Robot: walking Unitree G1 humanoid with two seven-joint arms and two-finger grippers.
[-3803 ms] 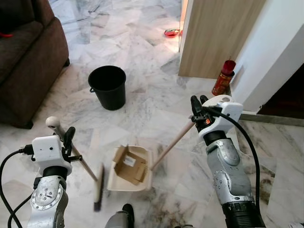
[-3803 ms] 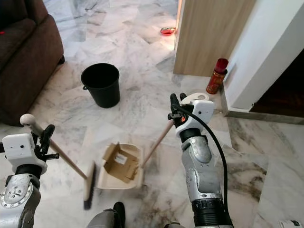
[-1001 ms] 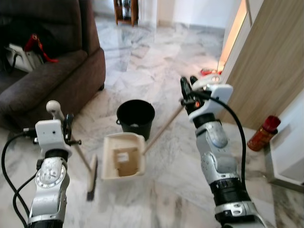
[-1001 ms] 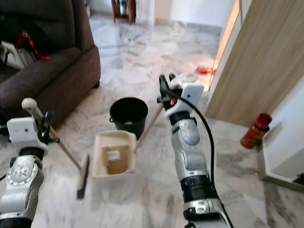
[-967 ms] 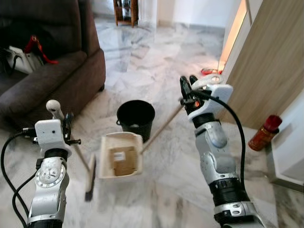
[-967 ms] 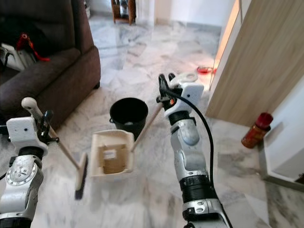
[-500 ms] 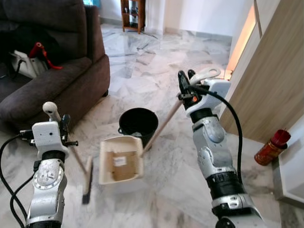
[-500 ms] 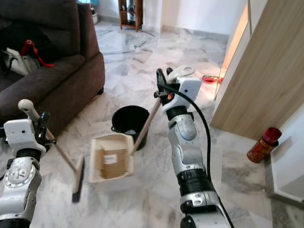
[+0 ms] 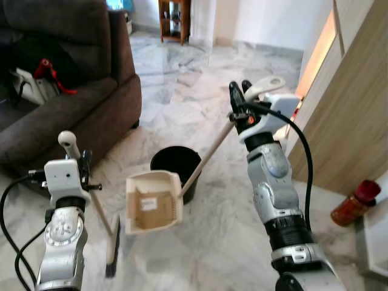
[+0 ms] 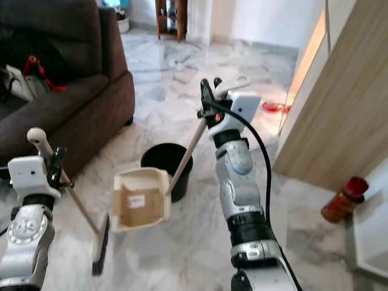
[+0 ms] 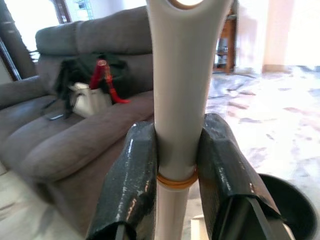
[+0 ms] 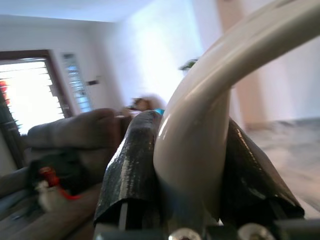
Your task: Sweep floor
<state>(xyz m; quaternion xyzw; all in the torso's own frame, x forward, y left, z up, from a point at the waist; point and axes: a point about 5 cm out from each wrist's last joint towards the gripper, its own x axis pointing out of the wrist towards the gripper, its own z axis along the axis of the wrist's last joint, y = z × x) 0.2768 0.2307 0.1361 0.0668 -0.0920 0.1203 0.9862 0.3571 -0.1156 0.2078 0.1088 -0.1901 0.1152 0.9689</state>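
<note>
My right gripper (image 9: 238, 92) is shut on the curved top of the dustpan's long handle (image 9: 206, 156), seen close between its fingers (image 12: 132, 165). The cream dustpan (image 9: 151, 202) hangs off the floor, tilted, just in front of the black bucket (image 9: 176, 163). A flat piece of cardboard (image 9: 148, 206) lies inside the pan. My left gripper (image 9: 83, 162) is shut on the broom handle (image 11: 175, 100), with one finger (image 11: 135, 185) on each side. The broom head (image 9: 112, 254) hangs low by the marble floor at my left.
A dark brown sofa (image 9: 66, 103) with a bag and a red item on it stands at the left. A wooden panel (image 9: 357, 121) and a red bottle (image 9: 354, 203) are at the right. A small red thing (image 10: 273, 107) lies on the floor farther back.
The camera has moved closer to the bucket. The dustpan with the cardboard has come up off the floor and now hangs at the bucket's rim. Both grippers keep their hold.
</note>
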